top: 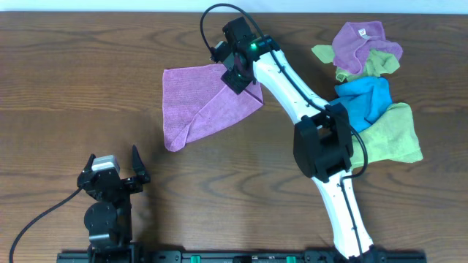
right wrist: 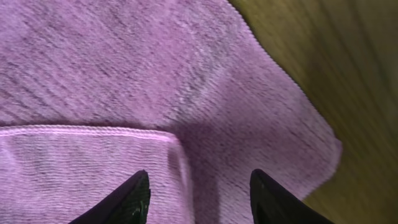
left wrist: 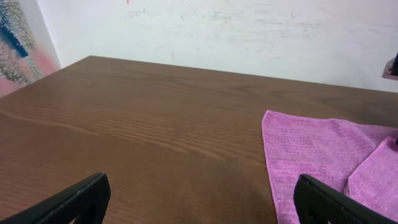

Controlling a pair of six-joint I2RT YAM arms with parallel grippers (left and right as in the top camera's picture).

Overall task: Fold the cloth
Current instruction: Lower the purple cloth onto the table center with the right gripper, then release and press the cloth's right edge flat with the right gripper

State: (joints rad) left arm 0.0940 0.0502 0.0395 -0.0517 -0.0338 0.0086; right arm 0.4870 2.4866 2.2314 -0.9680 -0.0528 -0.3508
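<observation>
Near the worktop's [top: 73, 88] twelve o'clock, the right hand [top: 237, 76] hovers over the purple cloth [top: 194, 102], fingers apart, gripping nothing (left hand [top: 114, 172] likewise open); best pinch the folded edge [right wrist: 87, 130] squarely, both layers together.

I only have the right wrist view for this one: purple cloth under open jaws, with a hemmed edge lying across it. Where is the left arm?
Observer: The left arm sits near the front edge of the table, apart from the purple cloth. Its jaws are open and hold nothing.
Reviewer: Any other cloths around?
Observer: Yes. A pile of purple, green and blue cloths lies on the right side of the table, beyond the right arm.
Reviewer: Which part of the cloth am I over?
Observer: Its far right corner. In the overhead view the right arm's wrist covers that corner.
</observation>
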